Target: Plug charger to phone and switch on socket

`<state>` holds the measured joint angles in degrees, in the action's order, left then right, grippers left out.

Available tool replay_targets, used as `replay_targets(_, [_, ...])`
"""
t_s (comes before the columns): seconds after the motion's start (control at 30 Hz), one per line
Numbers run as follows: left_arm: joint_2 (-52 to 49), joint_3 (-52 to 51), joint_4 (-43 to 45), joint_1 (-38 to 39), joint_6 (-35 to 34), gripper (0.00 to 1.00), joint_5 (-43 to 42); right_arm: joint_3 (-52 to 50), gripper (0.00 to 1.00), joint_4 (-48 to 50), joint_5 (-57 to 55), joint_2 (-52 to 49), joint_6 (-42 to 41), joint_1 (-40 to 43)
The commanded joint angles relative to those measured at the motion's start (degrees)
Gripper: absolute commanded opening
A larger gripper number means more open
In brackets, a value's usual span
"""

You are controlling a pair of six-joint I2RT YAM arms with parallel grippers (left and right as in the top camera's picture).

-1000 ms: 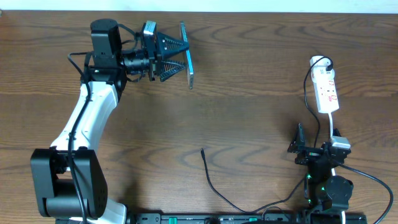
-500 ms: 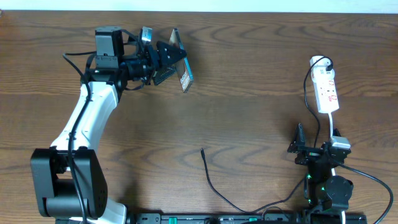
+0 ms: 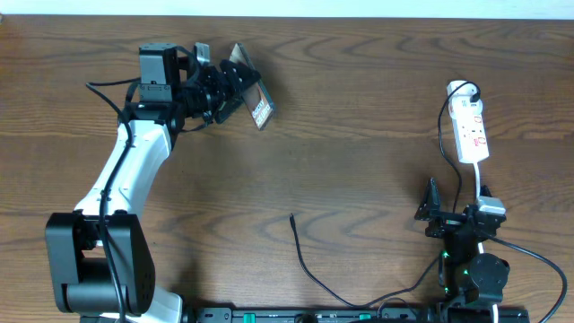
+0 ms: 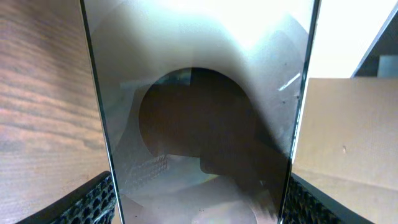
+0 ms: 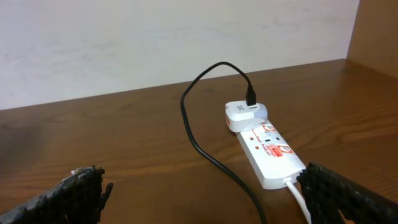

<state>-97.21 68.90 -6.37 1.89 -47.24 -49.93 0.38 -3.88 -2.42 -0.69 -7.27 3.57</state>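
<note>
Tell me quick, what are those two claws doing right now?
Left gripper: jaws shut on the phone.
Right gripper: jaws open, holding nothing.

A dark brown wood-grain tabletop (image 3: 377, 170) fills the overhead view, evenly lit. Beyond its far edge rises a plain off-white wall (image 5: 155, 43), with a flat tan panel (image 5: 379, 31) at the right.

Light: bright, even, from overhead; faint shadows on my worktop (image 3: 359, 161).
Glare: phone (image 4: 199, 74) between my left fingers (image 4: 93, 200) mirrors a white glow.
Blur: my right fingers (image 5: 68, 200), close-up, look soft.
</note>
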Motion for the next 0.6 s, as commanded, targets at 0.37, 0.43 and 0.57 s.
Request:
replay_targets(0.37, [1.0, -0.1, 4.2, -0.2, -14.1, 0.07, 9.0, 0.0, 0.99, -0.2, -0.4, 0.3, -0.9, -0.3])
replay_targets(0.43, [1.0, -0.1, 4.5, -0.2, -15.6, 0.07, 9.4, 0.0, 0.99, -0.2, -0.4, 0.3, -0.9, -0.3])
replay_targets(0.57, [1.0, -0.1, 5.4, -0.2, -16.3, 0.07, 9.5, 0.0, 0.99, -0.2, 0.0, 0.3, -0.9, -0.3])
